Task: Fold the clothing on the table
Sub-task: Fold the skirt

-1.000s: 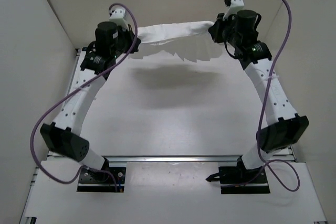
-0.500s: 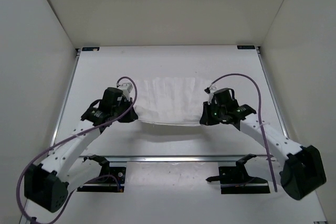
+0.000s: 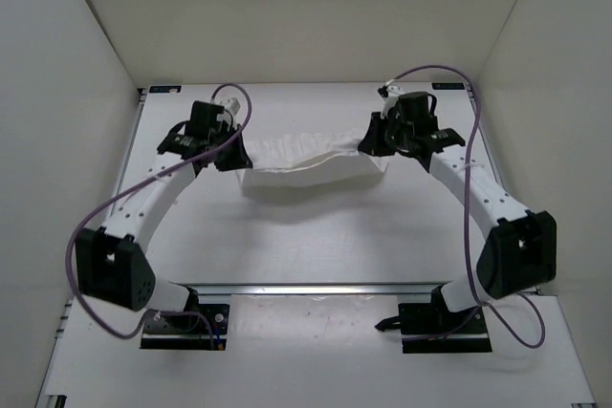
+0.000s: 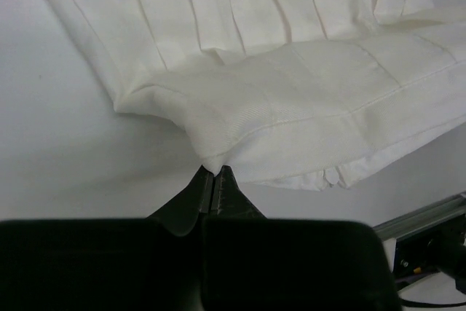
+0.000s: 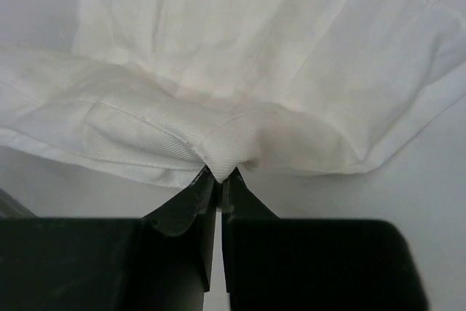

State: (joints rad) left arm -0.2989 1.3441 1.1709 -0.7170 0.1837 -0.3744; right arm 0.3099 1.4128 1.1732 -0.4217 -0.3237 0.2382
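Note:
The clothing [image 3: 311, 165] is a white pleated garment stretched between my two grippers over the far middle of the table [image 3: 316, 236]. My left gripper [image 3: 236, 152] is shut on its left corner, pinching a hemmed band [image 4: 211, 167]. My right gripper [image 3: 368, 145] is shut on the right corner, where a fold of the hem [image 5: 220, 174] is nipped between the fingertips. The near edge of the cloth hangs above the table between them, and pleats [image 4: 240, 12] run away from the held band in the left wrist view.
White walls close in the left, right and far sides. A metal rail [image 3: 325, 288] crosses the near side in front of both arm bases [image 3: 186, 324]. Purple cables [image 3: 96, 207] loop off each arm.
Both arms have swung the held clothing from high at the back, down toward the near side, and now back out to the far middle, where it sags between them.

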